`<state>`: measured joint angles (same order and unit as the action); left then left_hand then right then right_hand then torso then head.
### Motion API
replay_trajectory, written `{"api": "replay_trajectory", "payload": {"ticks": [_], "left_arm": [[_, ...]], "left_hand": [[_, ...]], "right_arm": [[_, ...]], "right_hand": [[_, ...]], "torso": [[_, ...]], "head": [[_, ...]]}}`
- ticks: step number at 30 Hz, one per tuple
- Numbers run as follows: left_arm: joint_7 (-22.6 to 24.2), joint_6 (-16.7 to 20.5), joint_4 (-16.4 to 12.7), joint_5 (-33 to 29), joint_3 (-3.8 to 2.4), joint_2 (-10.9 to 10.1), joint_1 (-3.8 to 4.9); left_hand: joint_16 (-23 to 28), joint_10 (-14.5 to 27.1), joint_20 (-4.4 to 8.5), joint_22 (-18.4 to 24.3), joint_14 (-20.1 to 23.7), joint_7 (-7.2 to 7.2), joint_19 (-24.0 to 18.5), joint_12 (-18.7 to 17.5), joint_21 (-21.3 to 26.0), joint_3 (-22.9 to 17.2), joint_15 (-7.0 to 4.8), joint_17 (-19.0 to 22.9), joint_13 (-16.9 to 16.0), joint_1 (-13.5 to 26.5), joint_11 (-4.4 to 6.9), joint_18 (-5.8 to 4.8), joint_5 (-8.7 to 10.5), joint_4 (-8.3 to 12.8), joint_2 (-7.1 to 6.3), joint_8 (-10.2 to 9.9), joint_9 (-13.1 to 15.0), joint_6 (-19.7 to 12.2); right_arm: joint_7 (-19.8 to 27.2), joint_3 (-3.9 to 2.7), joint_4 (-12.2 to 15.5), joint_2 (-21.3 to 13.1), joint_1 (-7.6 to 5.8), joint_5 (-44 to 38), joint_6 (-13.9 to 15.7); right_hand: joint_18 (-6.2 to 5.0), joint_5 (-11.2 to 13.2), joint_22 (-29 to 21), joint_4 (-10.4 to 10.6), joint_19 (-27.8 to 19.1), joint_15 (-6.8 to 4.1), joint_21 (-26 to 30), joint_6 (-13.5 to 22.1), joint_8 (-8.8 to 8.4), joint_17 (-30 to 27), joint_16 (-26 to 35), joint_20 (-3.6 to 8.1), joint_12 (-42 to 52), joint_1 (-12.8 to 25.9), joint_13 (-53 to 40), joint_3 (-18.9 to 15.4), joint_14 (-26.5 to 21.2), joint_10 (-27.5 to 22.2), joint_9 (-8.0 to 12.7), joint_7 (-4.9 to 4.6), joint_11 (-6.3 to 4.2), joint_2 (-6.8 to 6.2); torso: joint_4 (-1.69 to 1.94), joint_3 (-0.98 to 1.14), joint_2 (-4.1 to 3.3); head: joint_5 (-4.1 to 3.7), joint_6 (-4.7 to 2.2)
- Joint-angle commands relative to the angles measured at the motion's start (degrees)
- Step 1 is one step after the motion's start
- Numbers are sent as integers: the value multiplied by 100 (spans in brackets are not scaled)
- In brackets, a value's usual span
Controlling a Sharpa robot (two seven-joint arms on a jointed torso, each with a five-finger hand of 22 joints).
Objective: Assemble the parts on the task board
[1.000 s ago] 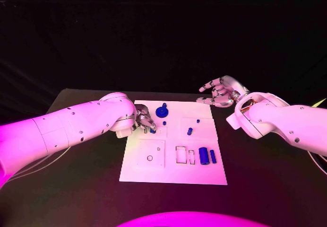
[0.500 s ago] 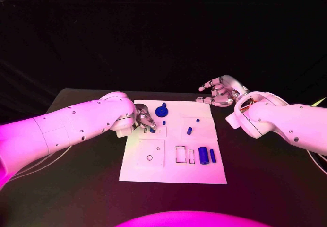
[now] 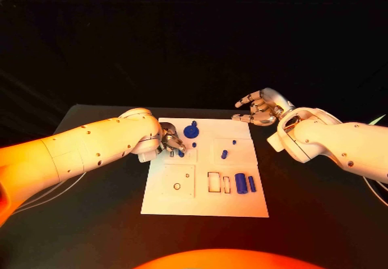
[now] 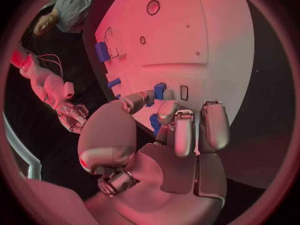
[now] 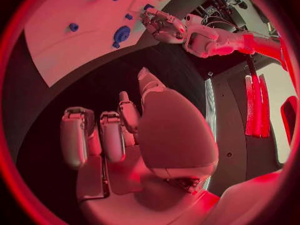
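Note:
The white task board [image 3: 202, 199] lies mid-table. My left hand [image 3: 171, 141] rests low over its far left part and pinches a small blue part [image 3: 181, 152] between its fingertips [image 4: 181, 127], close to a narrow slot [image 4: 184, 92]; the small blue part [image 4: 155, 122] also shows in the left wrist view. A blue gear [image 3: 192, 132] stands just beyond that hand. Small blue pegs [image 3: 225, 154] stand mid-board. A blue cylinder [image 3: 241, 183] and a thinner bar [image 3: 252, 184] lie at the right. My right hand [image 3: 259, 109] hovers beyond the board's far right corner, fingers curled, holding nothing.
Two holes [image 3: 177, 186] and rectangular slots [image 3: 215, 182] mark the board's near half. Black table [image 3: 97, 224] surrounds the board. In the right wrist view, the board [image 5: 69, 50], the gear [image 5: 121, 34] and my left hand [image 5: 164, 25] lie ahead of my right hand [image 5: 119, 135].
My left hand's fingertips with the small blue part have stayed in place on the board's far left. The right hand has stayed where it was.

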<state>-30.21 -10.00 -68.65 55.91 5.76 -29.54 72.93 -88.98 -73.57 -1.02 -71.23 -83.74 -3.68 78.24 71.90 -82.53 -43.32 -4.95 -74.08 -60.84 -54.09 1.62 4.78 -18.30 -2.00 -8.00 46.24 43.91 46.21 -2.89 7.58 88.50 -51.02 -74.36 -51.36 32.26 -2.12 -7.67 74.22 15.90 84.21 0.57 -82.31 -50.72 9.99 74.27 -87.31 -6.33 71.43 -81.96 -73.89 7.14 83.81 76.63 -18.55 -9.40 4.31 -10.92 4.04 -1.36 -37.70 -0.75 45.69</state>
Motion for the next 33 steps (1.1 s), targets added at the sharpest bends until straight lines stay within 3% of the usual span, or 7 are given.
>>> {"api": "replay_trajectory", "payload": {"ticks": [1,11,12,15,23,33], "left_arm": [[4,-43,-16,-16,9,35,-19],[3,-60,14,-17,14,45,-22],[3,-59,17,-17,15,45,-22],[5,-53,25,-17,16,42,-23],[8,-31,45,-17,18,34,-23],[14,2,28,5,18,-12,-23]], "left_hand": [[-102,-532,37,-128,-626,330,107,111,-91,-278,-97,-1592,-116,-118,166,-105,-157,-90,424,314,148,801],[-102,-535,46,-133,-626,343,113,99,-86,-95,-106,-1592,-123,-141,176,-106,44,-131,435,273,188,822],[-102,-532,48,-136,-626,346,116,86,-84,9,-107,-1592,-120,-157,178,-108,316,-166,422,241,208,825],[-102,-532,49,-132,-626,343,115,78,-77,137,-107,-1592,-130,-157,175,-107,520,-213,332,199,234,824],[-102,-532,54,-140,-626,356,123,61,-69,772,-113,-1592,-152,13,183,-108,584,-577,33,113,298,886],[-102,-537,60,-148,-626,359,129,57,-66,1135,-116,-1592,-173,3,186,-109,612,-802,-79,61,340,916]], "right_arm": [[16,-2,2,1,2,-5,-17],[25,-2,-2,0,3,-5,-17],[27,-2,-2,0,3,-5,-17],[32,-2,-3,-3,3,-3,-16],[44,-2,-5,-9,3,-2,-10],[50,-2,-10,-11,3,-1,-6]], "right_hand": [[4,-48,1069,51,204,-63,97,40,137,960,59,48,-47,87,24,130,456,-103,-35,21,-2,126],[4,-48,1069,51,204,-63,97,40,137,960,59,48,-47,87,24,130,456,-103,-35,21,-2,126],[4,-48,1069,51,204,-63,97,40,137,960,59,48,-47,87,24,130,456,-103,-35,21,-2,126],[2,-48,1062,52,201,-65,109,44,145,953,64,50,-52,94,31,133,455,-105,-36,22,-3,123],[-3,-48,1051,53,193,-66,128,45,146,935,74,50,-63,98,40,132,450,-113,-36,22,-3,121],[-8,-46,1038,58,184,-66,150,51,147,909,89,51,-72,111,49,128,444,-120,-36,22,-3,115]], "torso": [[3,0,3],[2,-1,6],[3,-2,7],[6,-2,8],[6,-3,6],[0,-5,4]], "head": [[-8,15],[-19,19],[-22,20],[-24,22],[-24,15],[-18,15]]}}
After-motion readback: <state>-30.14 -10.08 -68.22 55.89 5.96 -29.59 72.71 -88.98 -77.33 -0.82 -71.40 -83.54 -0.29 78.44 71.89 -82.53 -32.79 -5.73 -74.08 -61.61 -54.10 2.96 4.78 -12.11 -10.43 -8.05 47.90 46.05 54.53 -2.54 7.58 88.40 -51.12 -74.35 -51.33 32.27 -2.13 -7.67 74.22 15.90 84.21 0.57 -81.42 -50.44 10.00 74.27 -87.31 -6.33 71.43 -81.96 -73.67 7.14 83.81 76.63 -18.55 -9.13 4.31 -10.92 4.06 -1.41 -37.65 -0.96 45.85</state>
